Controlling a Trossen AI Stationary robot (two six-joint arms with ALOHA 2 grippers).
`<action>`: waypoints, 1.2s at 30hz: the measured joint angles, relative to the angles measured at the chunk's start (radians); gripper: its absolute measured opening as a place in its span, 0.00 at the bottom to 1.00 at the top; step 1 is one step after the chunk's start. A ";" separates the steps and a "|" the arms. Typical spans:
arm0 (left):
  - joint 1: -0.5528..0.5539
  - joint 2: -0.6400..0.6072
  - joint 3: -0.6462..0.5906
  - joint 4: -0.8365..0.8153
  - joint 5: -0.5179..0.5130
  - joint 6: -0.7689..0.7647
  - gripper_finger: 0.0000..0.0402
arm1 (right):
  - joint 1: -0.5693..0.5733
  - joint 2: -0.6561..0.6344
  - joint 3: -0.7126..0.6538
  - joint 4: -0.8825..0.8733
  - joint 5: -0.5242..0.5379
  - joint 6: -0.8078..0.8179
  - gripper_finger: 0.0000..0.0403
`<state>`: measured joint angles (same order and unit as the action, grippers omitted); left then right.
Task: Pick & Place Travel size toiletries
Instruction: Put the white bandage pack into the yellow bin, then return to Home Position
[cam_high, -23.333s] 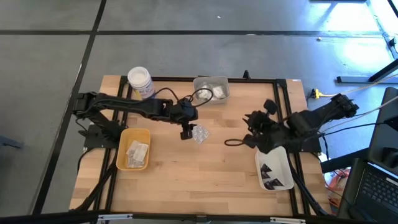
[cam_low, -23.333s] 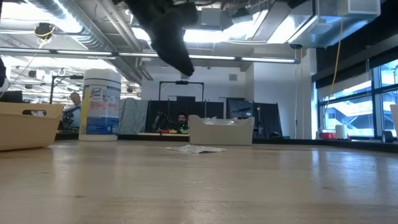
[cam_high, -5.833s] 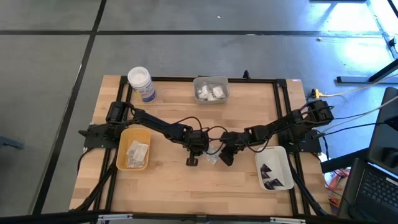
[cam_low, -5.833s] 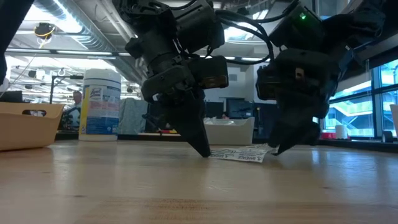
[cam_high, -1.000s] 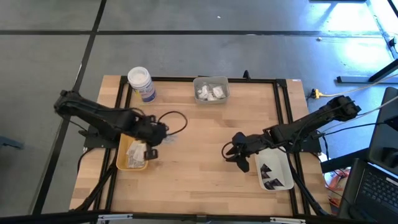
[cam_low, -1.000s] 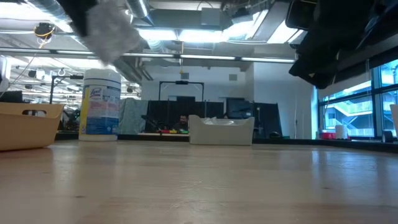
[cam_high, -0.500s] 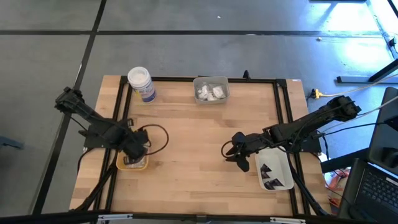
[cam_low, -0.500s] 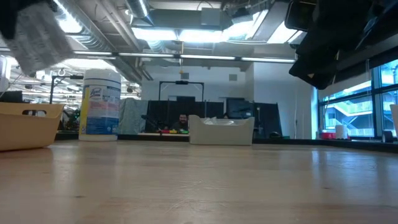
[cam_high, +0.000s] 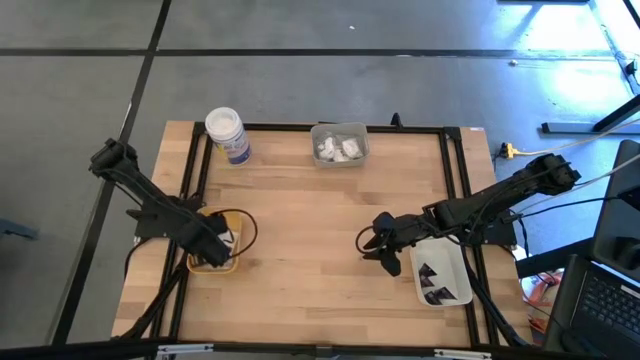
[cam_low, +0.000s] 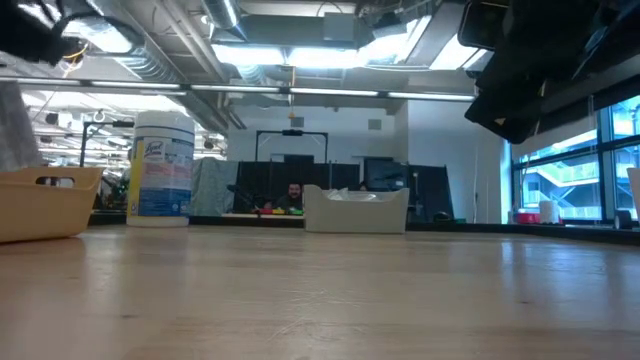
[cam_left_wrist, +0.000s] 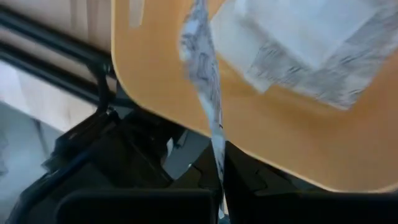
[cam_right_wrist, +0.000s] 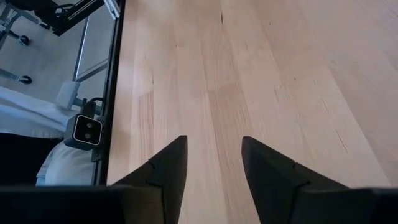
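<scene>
A flat white sachet (cam_left_wrist: 201, 68) hangs edge-on over the yellow tray (cam_high: 232, 216) at the table's left, with my left gripper (cam_high: 213, 252) shut on it. In the low view the sachet (cam_low: 14, 125) shows at the picture's left edge, above the tray's rim (cam_low: 45, 185). Other white sachets (cam_left_wrist: 311, 43) lie flat on the tray's floor. My right gripper (cam_high: 372, 245) stands open over bare wood, just left of the white tray (cam_high: 452, 288) that holds small dark wedges (cam_high: 432, 282). My left gripper pinches the sachet by one edge (cam_left_wrist: 217, 155) between its two fingers (cam_left_wrist: 186, 186). The rest of the sachet reaches out beyond the fingertips, lifted clear above the tray's floor and the sachets lying there. How far back between the fingers it reaches is hidden.
A big white jar with a blue label (cam_high: 225, 132) stands at the far left. A clear tray (cam_high: 340, 143) with white packets sits at the far middle. Bare wood (cam_right_wrist: 236, 74) stretches between the two arms. A black frame (cam_high: 300, 128) runs round the table top.
My left gripper has carried the sachet toward the table's left edge, from beside the yellow tray to over it, and has come down. The sachet has stayed in the shut fingers and now hangs lower, close above the tray.
</scene>
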<state>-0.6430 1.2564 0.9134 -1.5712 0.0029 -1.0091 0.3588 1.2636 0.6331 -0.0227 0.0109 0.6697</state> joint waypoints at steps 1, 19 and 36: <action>0.000 0.000 -0.018 0.002 0.004 0.000 0.01 | 0.000 0.000 0.000 0.000 0.000 0.000 0.38; 0.017 0.110 -0.144 0.262 0.026 0.216 0.01 | -0.001 0.000 0.000 0.000 0.000 0.002 0.39; 0.016 0.209 -0.118 0.294 0.278 0.261 0.42 | -0.002 0.000 0.000 0.000 0.000 0.002 0.43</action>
<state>-0.6266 1.4651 0.7951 -1.2769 0.2806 -0.7479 0.3569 1.2636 0.6327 -0.0223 0.0109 0.6712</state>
